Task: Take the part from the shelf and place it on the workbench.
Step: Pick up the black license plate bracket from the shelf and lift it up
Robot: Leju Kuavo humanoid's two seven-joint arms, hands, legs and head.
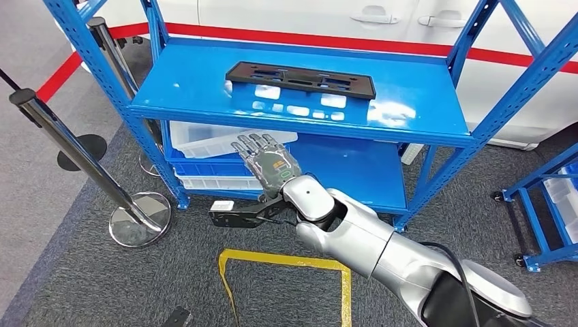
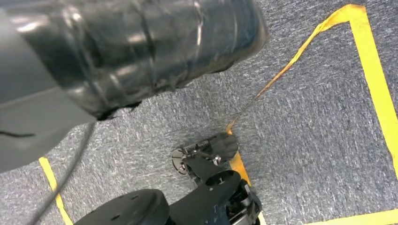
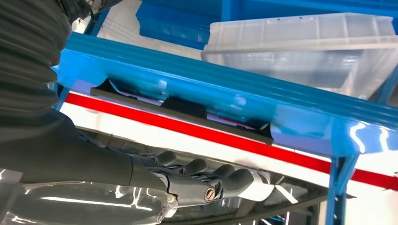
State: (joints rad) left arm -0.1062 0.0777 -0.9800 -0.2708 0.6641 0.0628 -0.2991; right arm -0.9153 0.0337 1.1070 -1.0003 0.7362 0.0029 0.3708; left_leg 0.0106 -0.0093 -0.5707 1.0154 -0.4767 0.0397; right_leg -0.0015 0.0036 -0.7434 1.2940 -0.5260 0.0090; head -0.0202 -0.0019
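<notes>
One black part (image 1: 301,79) lies flat on the top board of a blue shelf (image 1: 422,116) in the head view, toward the far side, well apart from the robot's hand. The right hand (image 1: 267,161) reaches in from the near right on a silver arm (image 1: 368,238), its fingers spread and holding nothing, just below the shelf's near edge. Behind it, clear bins (image 1: 204,139) sit on the lower board. A chrome post (image 1: 82,153) stands at left on a round base, and yellow tape (image 1: 286,262) marks a square on the grey carpet (image 1: 82,272). A white car behind a red barrier belt stands beyond the shelf.

From the left wrist, yellow tape (image 2: 371,70) lines the grey carpet (image 2: 309,140); whether the left hand is open or closed cannot be told.

From the right wrist, the right hand (image 3: 206,180) shows dark fingers (image 3: 234,178) extended side by side, empty, near the shelf's blue edge (image 3: 211,93). The part (image 3: 187,110) shows as a dark strip along that board, apart from the fingers. A clear bin (image 3: 305,47) rests beyond, and the red belt (image 3: 225,138) runs behind.
</notes>
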